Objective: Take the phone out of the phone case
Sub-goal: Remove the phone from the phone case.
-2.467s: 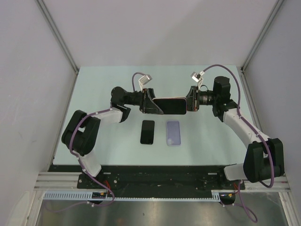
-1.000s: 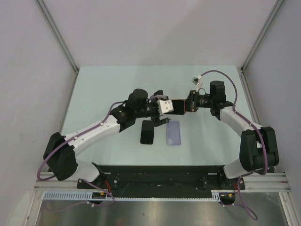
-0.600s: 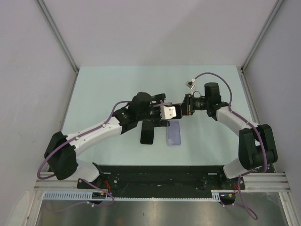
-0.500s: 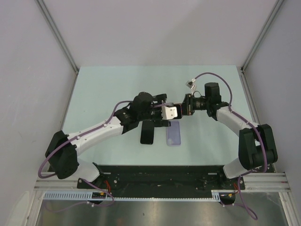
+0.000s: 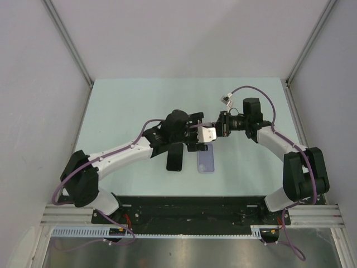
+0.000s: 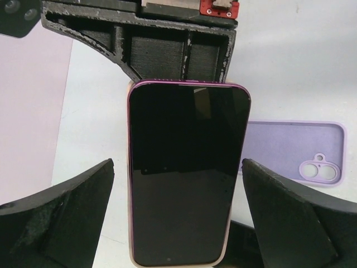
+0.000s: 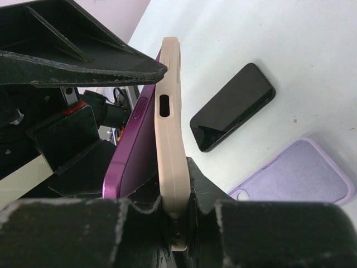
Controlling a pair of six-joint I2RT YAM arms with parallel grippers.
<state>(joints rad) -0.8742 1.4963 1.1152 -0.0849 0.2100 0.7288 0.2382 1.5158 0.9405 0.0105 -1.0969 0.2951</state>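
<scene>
My right gripper [image 7: 177, 195] is shut on the end of a cream phone case [image 7: 170, 111], held on edge above the table. A purple phone [image 7: 134, 145] with a dark screen [image 6: 187, 167] sits in the case, and its side stands away from the case wall. My left gripper [image 6: 177, 162] is open, with one finger on each side of the phone's free end and a gap on both sides. In the top view the left gripper [image 5: 196, 134] meets the right gripper [image 5: 222, 129] at mid table, with the cased phone [image 5: 208, 133] between them.
A bare black phone [image 5: 174, 159] and an empty lilac case [image 5: 206, 161] lie flat on the table just below the grippers. They also show in the right wrist view, the black phone [image 7: 231, 106] and the lilac case [image 7: 301, 173]. Grey walls enclose the table.
My left arm has swung right and reached further in, its open gripper now straddling the phone's free end. The right gripper has moved slightly left and turned the cased phone.
</scene>
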